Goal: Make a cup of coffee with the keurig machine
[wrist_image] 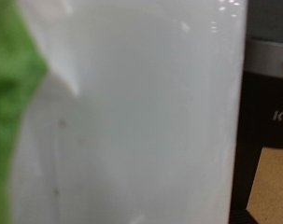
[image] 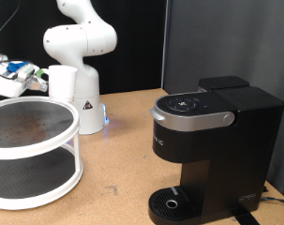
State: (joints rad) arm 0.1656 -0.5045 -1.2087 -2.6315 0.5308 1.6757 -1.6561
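A wooden table stands before a dark curtain. On it, at the exterior view's right, is the black coffee machine, its lid closed and its round drip tray bare. At the exterior view's left is a white two-level round rack. Above the rack, at the left edge, the gripper is beside the white cup; if the claw is open or closed, I cannot tell. In the wrist view the cup fills almost all the picture, with green at one side.
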